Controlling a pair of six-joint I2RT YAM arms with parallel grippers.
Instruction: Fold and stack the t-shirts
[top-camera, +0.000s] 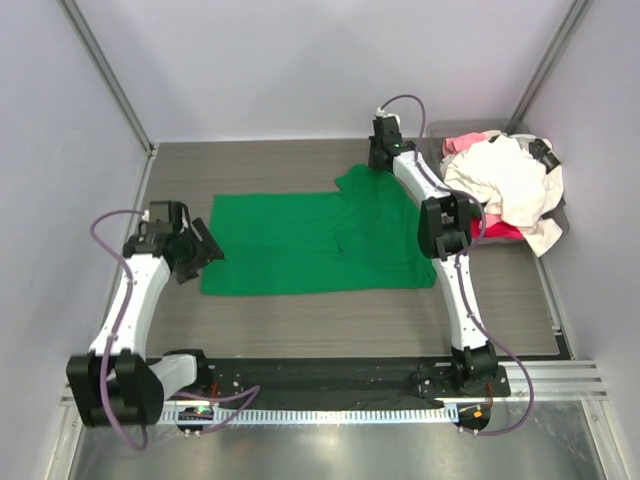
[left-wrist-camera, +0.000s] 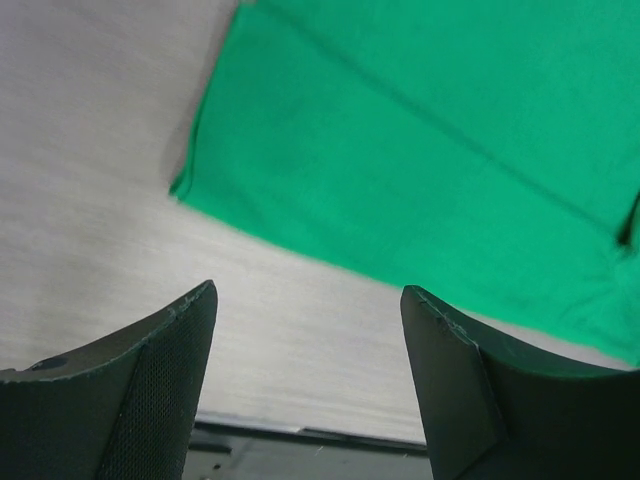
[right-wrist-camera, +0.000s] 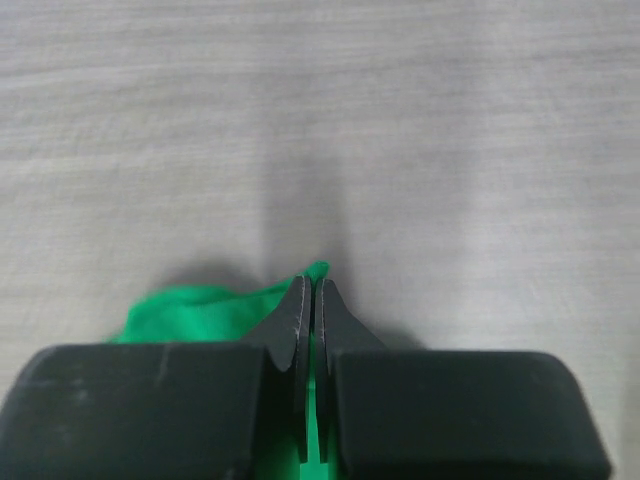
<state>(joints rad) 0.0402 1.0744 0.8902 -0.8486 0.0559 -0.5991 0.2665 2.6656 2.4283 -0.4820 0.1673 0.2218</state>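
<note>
**Green shirt flat, one tip pinched**

The grey wood-grain surface (top-camera: 300, 320) fills the middle of the top view. The green shirt (top-camera: 300, 245) lies spread across the centre of it, with one flap reaching toward the upper right. More cloth is bunched together at the right edge of the frame: a white shirt (top-camera: 510, 180) on top, a pink shirt (top-camera: 465, 143) at its upper left and a red shirt (top-camera: 497, 230) showing beneath. The right gripper (right-wrist-camera: 308, 290), pressed together, pinches the tip of the green flap. The left gripper (left-wrist-camera: 309, 288) is spread wide and holds nothing, just beside the green shirt's left edge
</note>
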